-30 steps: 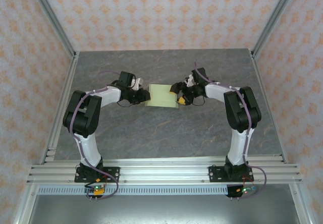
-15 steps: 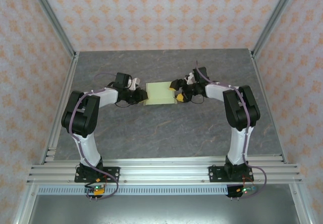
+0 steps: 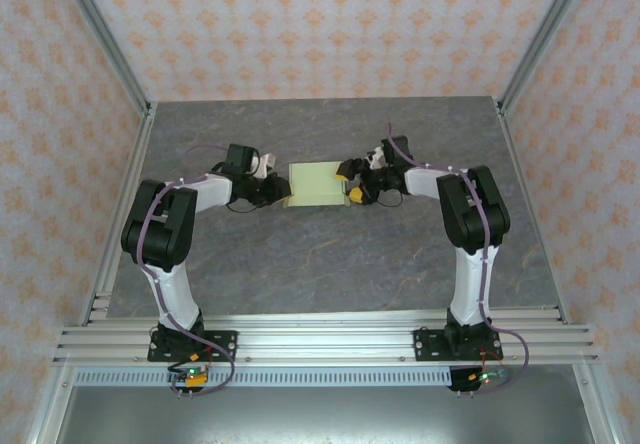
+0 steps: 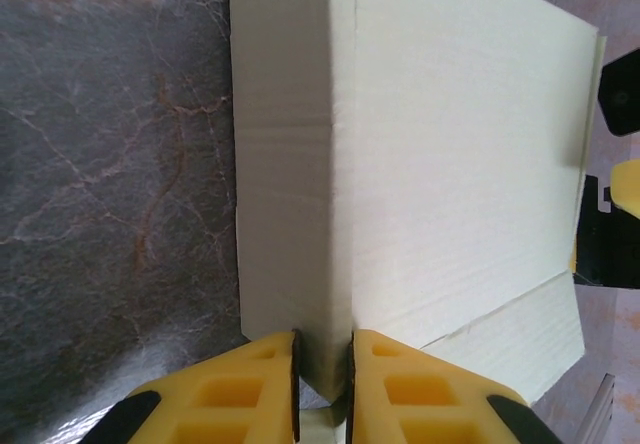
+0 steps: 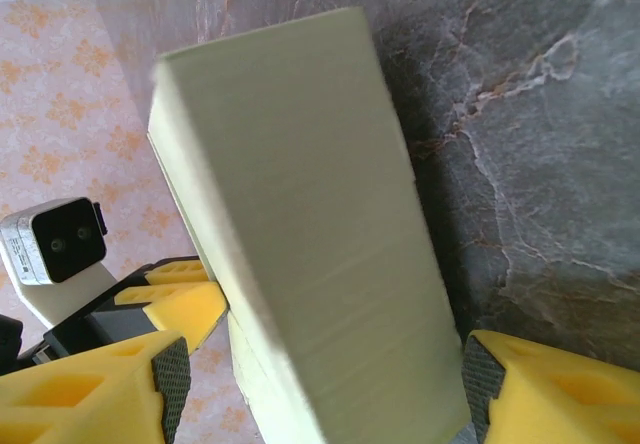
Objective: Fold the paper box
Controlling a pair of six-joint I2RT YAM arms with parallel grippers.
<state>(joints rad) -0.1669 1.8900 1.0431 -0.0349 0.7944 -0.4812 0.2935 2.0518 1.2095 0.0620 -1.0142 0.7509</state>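
Top external: paper box (image 3: 317, 184) lies on the grey marbled table (image 3: 330, 254), about mid-table, squarely between the 2 arms.
Box shape: pale green card, rectangle from above. In the right wrist view it reads as a closed block with flat faces.
Left gripper: (image 3: 284, 192) at the box's left edge, arm reaching in low from the left.
Left claw state: clamped on the paper box. In the left wrist view the 2 yellow fingers (image 4: 250, 389) are nearly together with a thin card edge pinched in the slit between them.
Pinch point: on the ridge where the box's shaded side wall meets its brighter top panel.
Flap: 1 angled panel shows at the near right corner of the box in the left wrist view, a crease line running across it.
Right gripper: (image 3: 349, 182) at the box's right edge, facing the left one.
Right claw state: spread wide, 1 finger on each side of the box end. In the right wrist view there's a clear gap between the left finger (image 5: 90, 389) and the card. The other finger's pad is just beside the box's far side, and I can't tell if it touches.
Also seen: a yellow finger of the left gripper and its white wrist camera (image 5: 60, 239) show past the box in the right wrist view.
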